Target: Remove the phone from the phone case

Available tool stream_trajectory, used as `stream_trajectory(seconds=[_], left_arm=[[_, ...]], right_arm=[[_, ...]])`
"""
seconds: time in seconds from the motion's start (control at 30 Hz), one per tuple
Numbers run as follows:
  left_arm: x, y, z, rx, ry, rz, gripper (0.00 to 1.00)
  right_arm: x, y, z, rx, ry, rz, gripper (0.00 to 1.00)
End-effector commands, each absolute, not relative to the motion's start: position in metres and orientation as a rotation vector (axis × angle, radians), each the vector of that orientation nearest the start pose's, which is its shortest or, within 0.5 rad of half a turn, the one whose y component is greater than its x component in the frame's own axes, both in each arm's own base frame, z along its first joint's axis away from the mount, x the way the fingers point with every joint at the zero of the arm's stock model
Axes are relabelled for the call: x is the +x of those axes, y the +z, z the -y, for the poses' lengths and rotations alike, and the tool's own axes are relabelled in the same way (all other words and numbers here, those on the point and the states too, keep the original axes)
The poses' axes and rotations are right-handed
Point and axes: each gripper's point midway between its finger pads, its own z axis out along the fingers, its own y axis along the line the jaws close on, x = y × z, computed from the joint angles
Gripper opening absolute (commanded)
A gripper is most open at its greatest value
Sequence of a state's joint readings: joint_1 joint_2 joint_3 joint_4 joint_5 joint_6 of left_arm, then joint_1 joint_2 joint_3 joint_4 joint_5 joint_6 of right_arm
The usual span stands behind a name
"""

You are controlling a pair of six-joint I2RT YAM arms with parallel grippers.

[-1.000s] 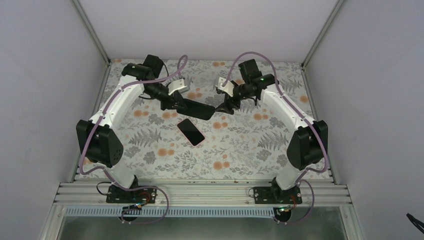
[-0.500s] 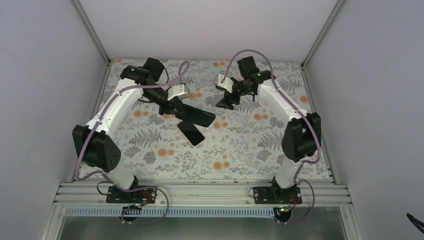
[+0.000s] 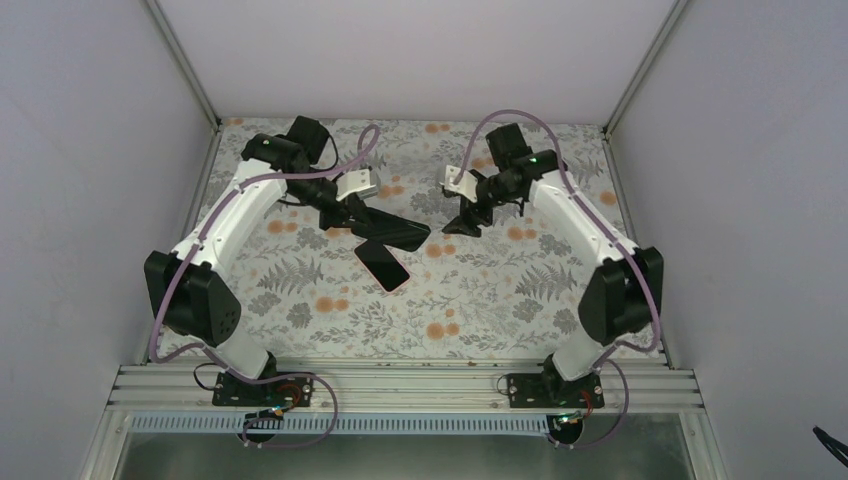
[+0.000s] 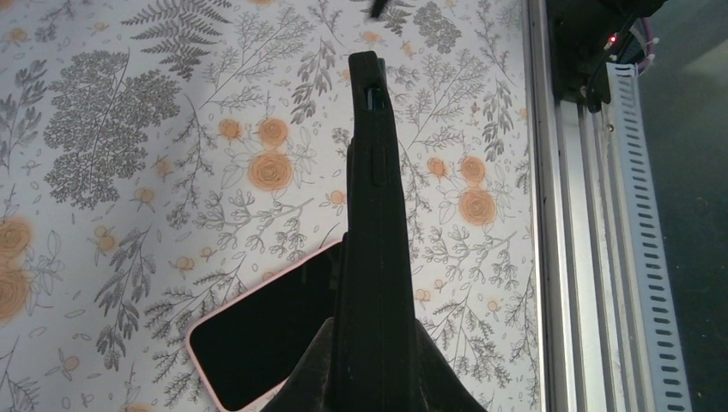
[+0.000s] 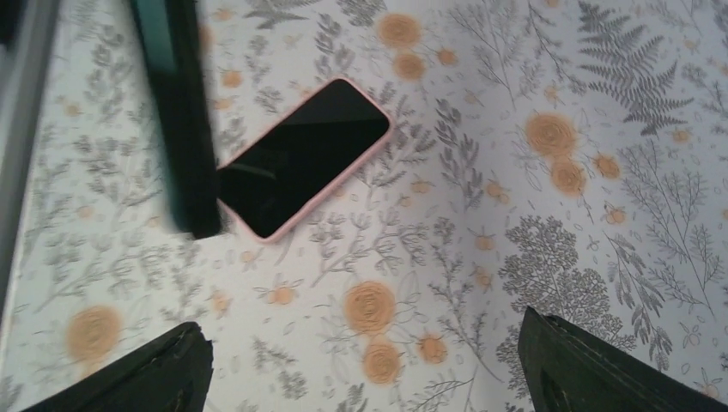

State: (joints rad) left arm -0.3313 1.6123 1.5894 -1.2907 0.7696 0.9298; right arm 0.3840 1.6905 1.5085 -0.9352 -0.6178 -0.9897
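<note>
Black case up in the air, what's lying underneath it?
A pink-edged phone, flat on the flowered table. The case covers one end of it, so that part cannot be seen.

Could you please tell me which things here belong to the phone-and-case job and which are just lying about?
In the job: phone case, clamped in the left gripper; phone, lying flat, partly beneath the case; right gripper, open and empty.
Just there: floral table cover; metal rail at the near edge.
</note>
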Motion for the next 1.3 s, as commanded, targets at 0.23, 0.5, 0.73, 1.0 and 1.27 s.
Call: stream_trajectory(seconds=[0.23,0.5,0.73,1.0,1.27], left_arm=[[0.277,0.251,0.229,1.574,-0.913,-1.896,0.02],[0.276,0.255,0.233,1.566,-0.933,-1.877,0.02],[0.28,0.255,0.236,1.554,-0.931,-1.875,0.02],[0.28,0.253,0.239,1.56,-0.959,-1.87,0.02],[0.276,0.253,0.237,1.576,-0.944,-1.87,0.02]], right_arm=[[0.298,0.222,-0.248,-1.704,0.679,-1.692,0.88],[0.319,0.222,-0.261,-1.645,0.673,-1.683,0.85],[0.321,0.219,-0.266,-1.655,0.695,-1.684,0.84],[0.325,0.218,-0.266,-1.644,0.673,-1.693,0.83],[0.332,0.205,-0.265,-1.649,0.648,-1.73,0.82]])
